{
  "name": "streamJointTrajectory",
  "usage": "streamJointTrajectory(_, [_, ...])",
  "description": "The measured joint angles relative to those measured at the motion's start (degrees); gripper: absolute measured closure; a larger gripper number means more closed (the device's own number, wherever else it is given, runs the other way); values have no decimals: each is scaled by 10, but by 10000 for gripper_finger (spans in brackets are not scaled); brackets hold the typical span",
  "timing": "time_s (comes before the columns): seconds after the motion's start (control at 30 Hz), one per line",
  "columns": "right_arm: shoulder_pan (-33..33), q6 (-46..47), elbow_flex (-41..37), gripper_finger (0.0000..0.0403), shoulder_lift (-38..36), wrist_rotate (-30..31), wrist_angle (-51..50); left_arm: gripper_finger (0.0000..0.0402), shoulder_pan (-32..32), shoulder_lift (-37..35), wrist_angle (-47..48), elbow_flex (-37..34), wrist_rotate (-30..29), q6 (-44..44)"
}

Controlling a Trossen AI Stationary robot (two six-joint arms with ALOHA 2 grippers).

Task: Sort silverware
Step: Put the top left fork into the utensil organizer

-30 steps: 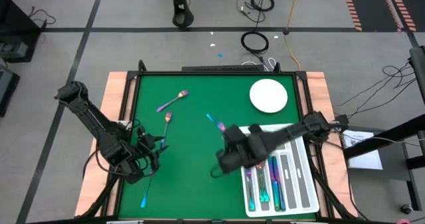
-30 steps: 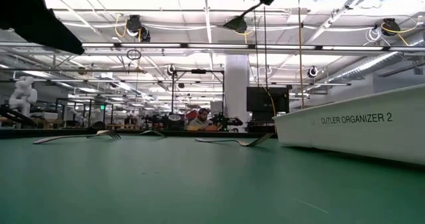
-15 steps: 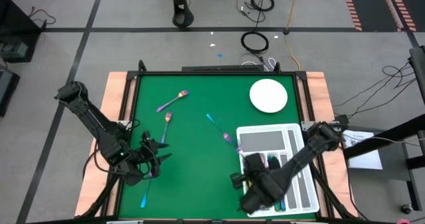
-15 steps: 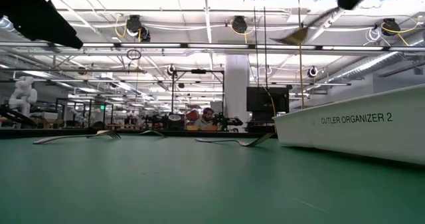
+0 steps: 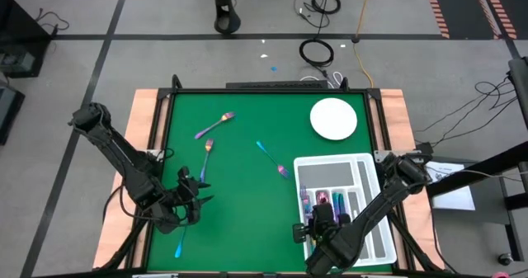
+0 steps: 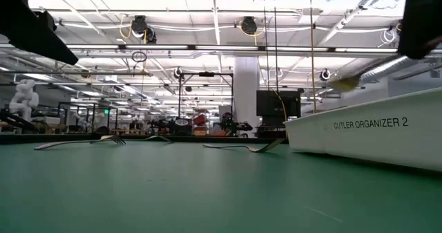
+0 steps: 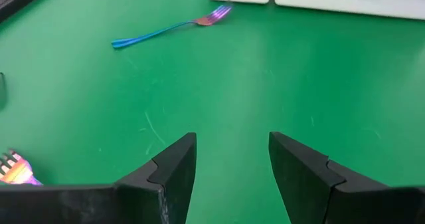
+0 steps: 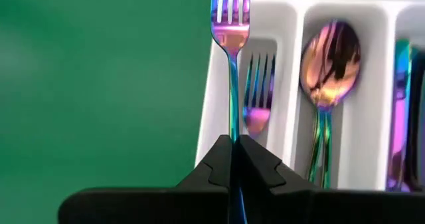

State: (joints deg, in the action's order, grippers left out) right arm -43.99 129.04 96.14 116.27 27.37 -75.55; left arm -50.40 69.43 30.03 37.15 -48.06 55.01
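Above the near left edge of the white tray (image 5: 373, 164), the right end effector (image 8: 234, 159) was clamped tight on the handle of an iridescent fork (image 8: 230, 24), whose tines pointed forward over the tray's leftmost compartment. Below it in that compartment lay another fork (image 8: 256, 98), and the next compartment held a spoon (image 8: 329, 64), with more iridescent pieces (image 8: 400, 111) in the slots beyond. In the high view the right end effector (image 5: 317, 226) sat at the tray's near left corner, over the tray itself. The left end effector (image 7: 232, 164) hung low over the tabletop's left side with its fingers partly open and nothing between them; in the high view it (image 5: 191, 202) was close to the left edge. A blue-handled fork (image 7: 171, 26) lay ahead of it, well apart, near the tray's wall, and the tines of another piece (image 7: 14, 168) showed beside its left finger. Three more pieces lay loose on the far left part of the tabletop: one (image 5: 216, 124), a second (image 5: 206, 156) and a blue one (image 5: 179, 247) near the front edge. A round white plate (image 5: 333, 119) stood beyond the tray. The tray's side read "CUTLER ORGANIZER 2" (image 6: 370, 123) in dark capitals.
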Motion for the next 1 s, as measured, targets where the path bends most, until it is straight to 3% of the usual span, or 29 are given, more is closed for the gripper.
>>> streamJointTrajectory(0.7, [-9,8,0,402,47,-57,38,210,0,3,-14,0,5,-3])
streamJointTrajectory(0.87, [-10,13,0,402,47,-108,34,210,0,3,-15,0,14,0])
streamJointTrajectory(1.0, [-10,14,0,402,47,-112,37,210,0,2,-19,0,14,0])
